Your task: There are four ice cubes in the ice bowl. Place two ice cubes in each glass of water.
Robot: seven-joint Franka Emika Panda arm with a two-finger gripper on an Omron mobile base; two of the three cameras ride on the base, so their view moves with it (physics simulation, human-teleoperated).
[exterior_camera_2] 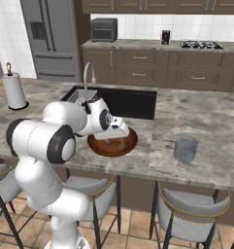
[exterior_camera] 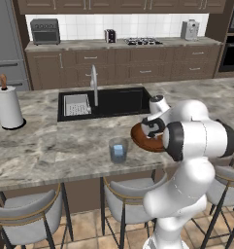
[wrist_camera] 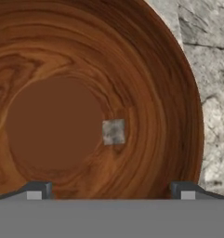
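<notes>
The ice bowl (wrist_camera: 146,69) is a wide reddish-brown wooden bowl right under my hand. One small pale ice cube (wrist_camera: 114,131) lies in it, just beside the flat centre. My gripper (wrist_camera: 111,193) hovers over the bowl, open, with nothing between its fingertips (wrist_camera: 39,190). In the right base view my hand covers part of the ice bowl (exterior_camera_2: 101,148), and the ice cube (exterior_camera_2: 122,144) is hidden from view. One glass of water (exterior_camera: 118,150) stands left of the ice bowl (exterior_camera: 140,138) with pale blue ice in it. The other glass of water (exterior_camera_2: 185,148) stands to the right.
A black sink (exterior_camera: 116,101) with a faucet (exterior_camera: 93,82) lies behind the bowl. A paper-towel roll (exterior_camera: 9,108) stands far left on the marble counter (exterior_camera: 50,146). Grey stools (exterior_camera: 28,221) sit under the counter's front edge.
</notes>
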